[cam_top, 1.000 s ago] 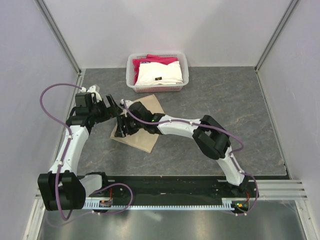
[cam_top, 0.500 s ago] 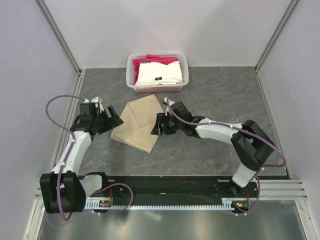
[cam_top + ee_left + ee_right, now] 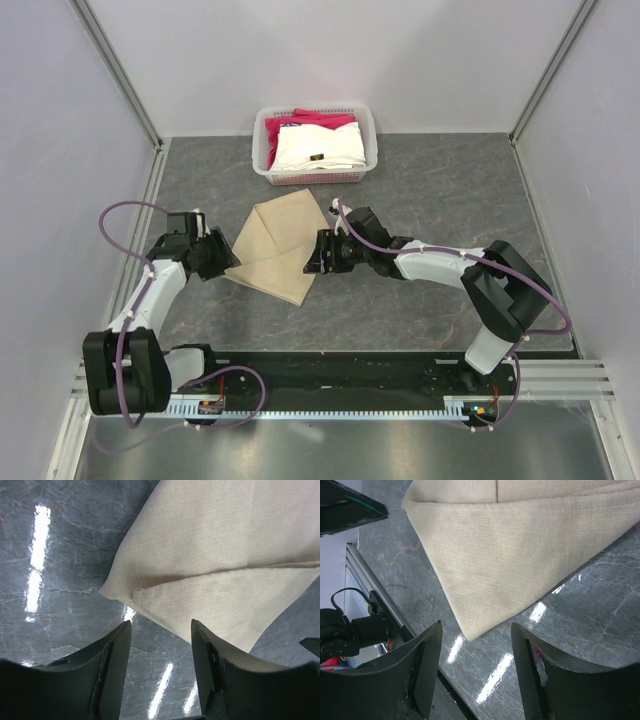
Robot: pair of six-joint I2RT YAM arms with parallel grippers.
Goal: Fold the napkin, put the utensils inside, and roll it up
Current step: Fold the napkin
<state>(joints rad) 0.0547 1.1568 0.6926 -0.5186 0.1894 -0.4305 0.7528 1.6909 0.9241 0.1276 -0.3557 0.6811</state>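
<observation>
The tan napkin (image 3: 275,245) lies flat on the grey table, folded over on itself into a pointed shape. The left wrist view looks at one folded corner of the napkin (image 3: 225,555). My left gripper (image 3: 222,260) sits just left of it, open, with only bare table between its fingers (image 3: 161,625). My right gripper (image 3: 318,255) is low at the napkin's right edge and is also open and empty (image 3: 476,626). One napkin (image 3: 520,555) corner points toward its jaws. The utensils are out of view.
A white basket (image 3: 315,178) stands at the back just beyond the napkin, holding a white folded cloth (image 3: 318,148) and a pink-red folded cloth (image 3: 320,121). Metal frame rails run along both sides and the near edge (image 3: 330,405).
The right arm has drawn back off the napkin to its right side. My left gripper has slid nearer, off the cloth, its jaws narrowing. The folded napkin now lies uncovered.
</observation>
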